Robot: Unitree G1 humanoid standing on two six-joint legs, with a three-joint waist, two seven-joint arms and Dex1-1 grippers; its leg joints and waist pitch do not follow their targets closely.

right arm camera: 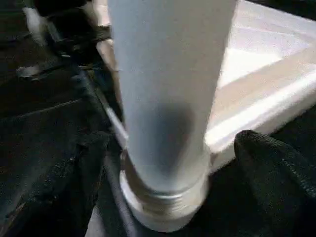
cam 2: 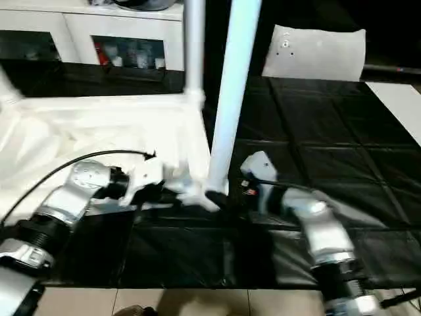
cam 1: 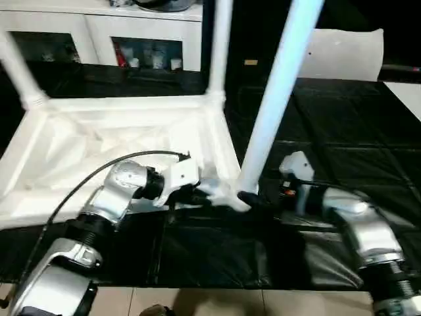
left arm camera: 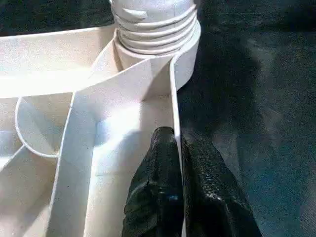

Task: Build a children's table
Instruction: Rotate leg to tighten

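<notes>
The children's table point(cam 1: 99, 151) lies upside down on black floor mats point(cam 1: 342, 151), ribbed underside facing up, with a white cabinet point(cam 1: 99, 26) behind it. One leg point(cam 1: 16, 69) rises from the far left corner and another leg point(cam 1: 220, 46) from the far right corner. The left end effector point(left arm camera: 175, 192) is closed, its two black fingers point(left arm camera: 158, 187) pinching the thin side wall of the top close to the near right corner socket point(left arm camera: 185, 54). In that socket stands a third leg point(cam 1: 279, 85), tilted, its threaded base seated in the ring. The right end effector point(right arm camera: 163, 163) sits around the foot of this leg with its fingers point(right arm camera: 276, 173) spread wide on either side, not touching it. A whitish chair back stands beyond the far edge of the mats.
</notes>
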